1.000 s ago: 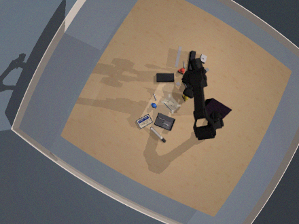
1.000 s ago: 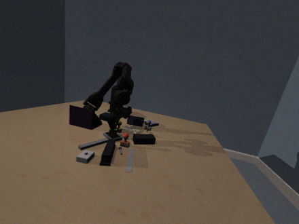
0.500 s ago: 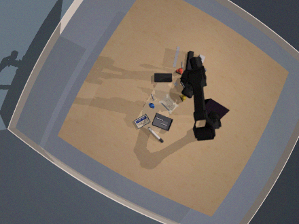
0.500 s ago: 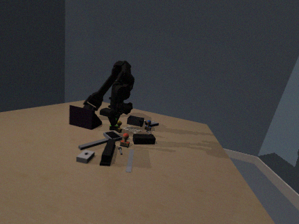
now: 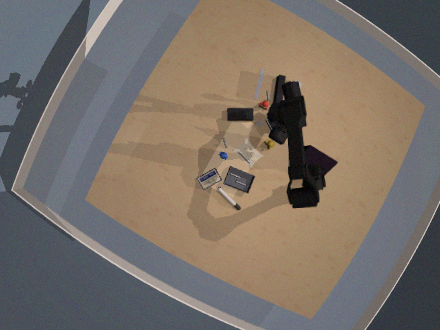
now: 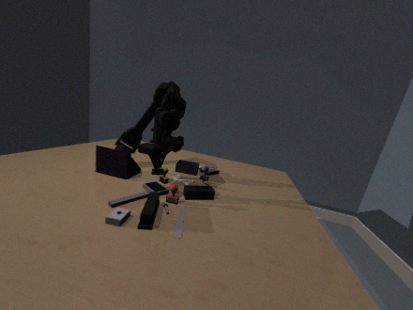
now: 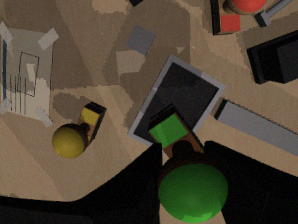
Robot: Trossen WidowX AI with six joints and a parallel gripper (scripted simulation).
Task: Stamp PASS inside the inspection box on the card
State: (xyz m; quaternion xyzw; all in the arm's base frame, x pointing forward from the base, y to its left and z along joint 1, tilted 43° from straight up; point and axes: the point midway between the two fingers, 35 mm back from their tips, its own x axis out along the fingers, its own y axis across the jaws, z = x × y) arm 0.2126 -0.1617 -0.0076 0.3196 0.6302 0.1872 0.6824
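Observation:
My gripper (image 7: pixel 182 149) (image 6: pixel 159 165) is shut on the green-knobbed stamp (image 7: pixel 194 192) (image 6: pixel 158 172), its green-marked end pointing up-left in the wrist view. There the stamp overlaps the lower corner of the dark ink pad (image 7: pixel 187 90) (image 6: pixel 155 188) in its grey frame; the exterior view shows it raised and beyond the pad. Its inked face is hidden. The white card (image 7: pixel 44 70) (image 5: pixel 249 152) (image 6: pixel 182 178) is taped down at the left of the wrist view, with a thin outlined box (image 7: pixel 36 75). I cannot make out a print in it.
A yellow stamp (image 7: pixel 68 141) (image 6: pixel 164 173) stands between pad and card. A red stamp (image 7: pixel 230 23) (image 6: pixel 173 190), a grey bar (image 7: pixel 260 127) (image 6: pixel 129 198) and a black stapler (image 6: pixel 149 211) are near the pad. A blue stamp (image 5: pixel 223 155) and a black block (image 5: pixel 240 114) flank the card.

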